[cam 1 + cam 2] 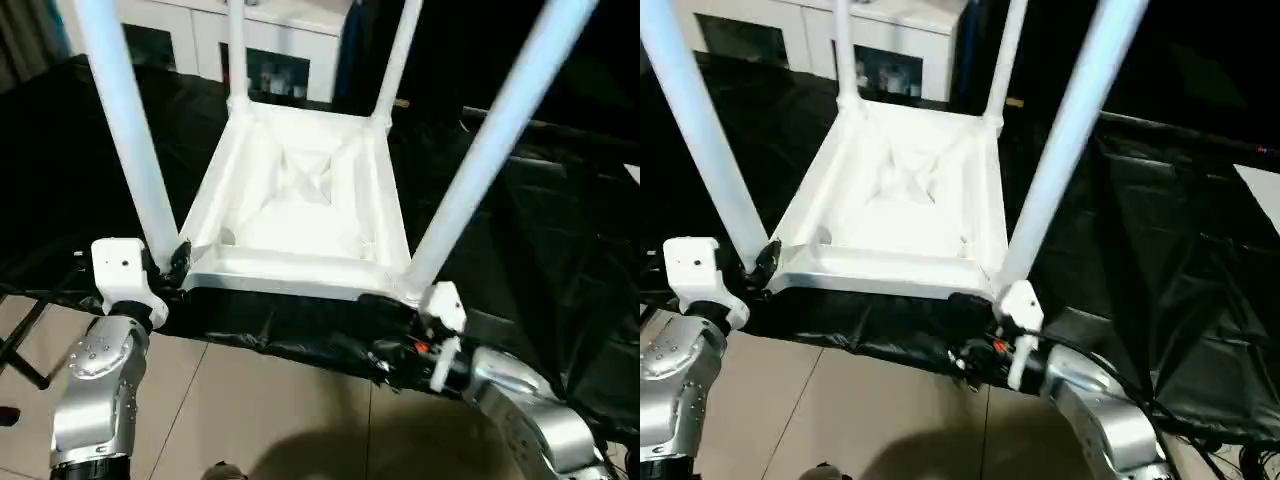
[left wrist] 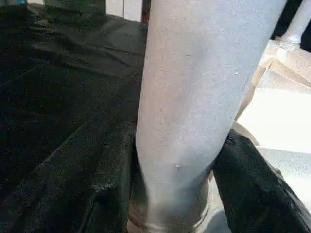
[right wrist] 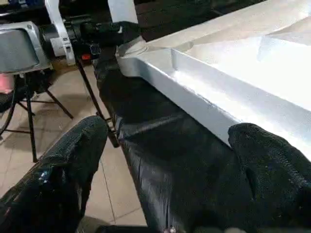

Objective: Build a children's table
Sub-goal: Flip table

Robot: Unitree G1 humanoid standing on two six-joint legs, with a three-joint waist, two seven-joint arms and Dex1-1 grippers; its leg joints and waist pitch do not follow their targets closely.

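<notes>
Left wrist view: left fingers [image 2: 233,160] flanked leg [image 2: 194,97], contact unclear | right fingers [image 3: 73,165] spread beside upturned children's table [image 1: 300,200] on bench [image 1: 80,150] | risk: uneven pull tips table.

The children's table [image 1: 300,200] lies upside down on the black-draped table [image 1: 560,260], its four legs rising as posts. Between the legs, the room above the ribbed underside is free. The left pincer [image 1: 178,262] has the near left leg [image 1: 125,120] between its fingers [image 2: 252,179]. The right pincer [image 1: 965,310], jaws wide, faces the near rim beside the near right leg [image 1: 1060,140]. Bare floor [image 1: 290,410] lies open in front.
</notes>
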